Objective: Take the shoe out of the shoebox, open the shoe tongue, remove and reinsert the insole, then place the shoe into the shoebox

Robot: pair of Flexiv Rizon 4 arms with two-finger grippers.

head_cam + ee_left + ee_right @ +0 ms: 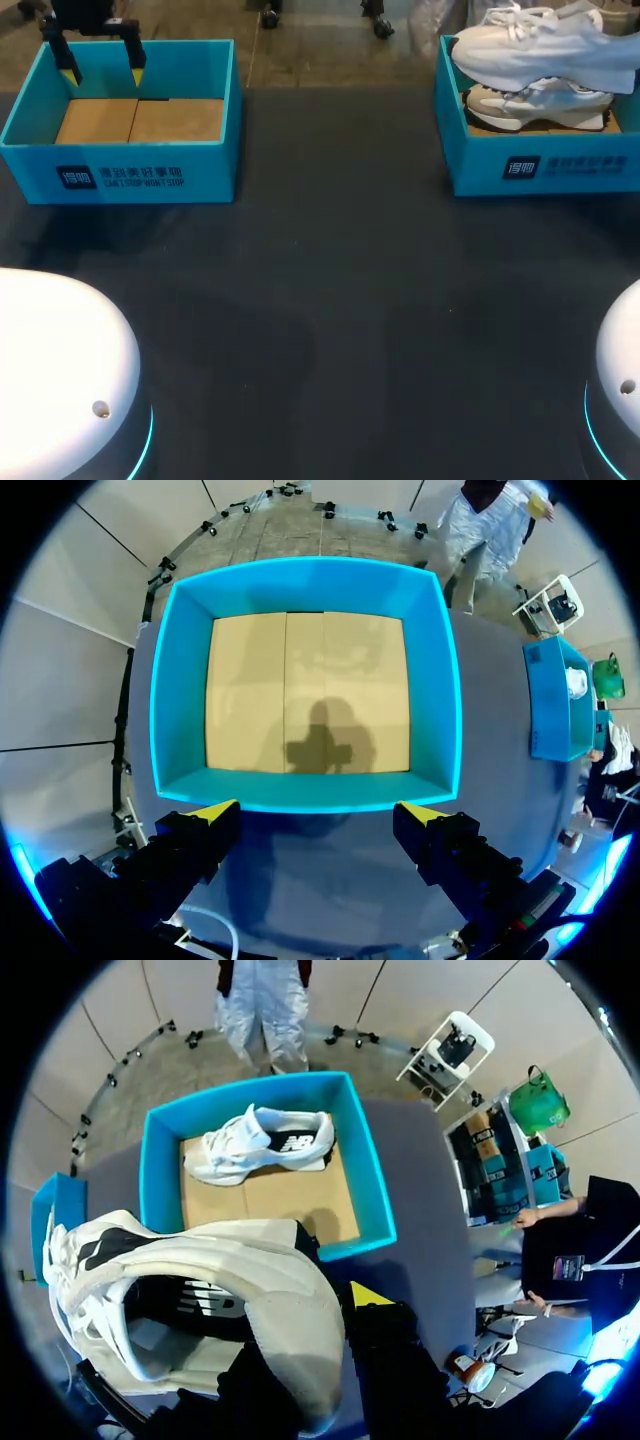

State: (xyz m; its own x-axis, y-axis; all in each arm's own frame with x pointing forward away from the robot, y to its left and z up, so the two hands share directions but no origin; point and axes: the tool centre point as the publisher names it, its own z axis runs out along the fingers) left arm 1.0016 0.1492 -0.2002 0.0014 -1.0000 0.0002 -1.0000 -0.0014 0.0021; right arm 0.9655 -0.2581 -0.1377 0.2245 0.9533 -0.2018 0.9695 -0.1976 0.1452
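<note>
— Where is the shoe?

— A white shoe (545, 45) hangs in the air just above the right shoebox (540, 165), at the far right of the dark surface (330, 300). A second white shoe (540, 105) lies inside that box on the cardboard floor.

— What holds the raised one?

— The right fingers (370, 1295), clamped on its heel (only one yellow tip shows, just outside the heel; the shoe hides the other). In the right wrist view the shoe's (200, 1260) opening faces the camera, with the box (160, 1160) ahead of it.

— And the other arm?

— The left fingers (215, 815) stand wide apart over the far edge of the left shoebox (120, 165). Its blue walls (180, 700) surround a cardboard floor.
</note>
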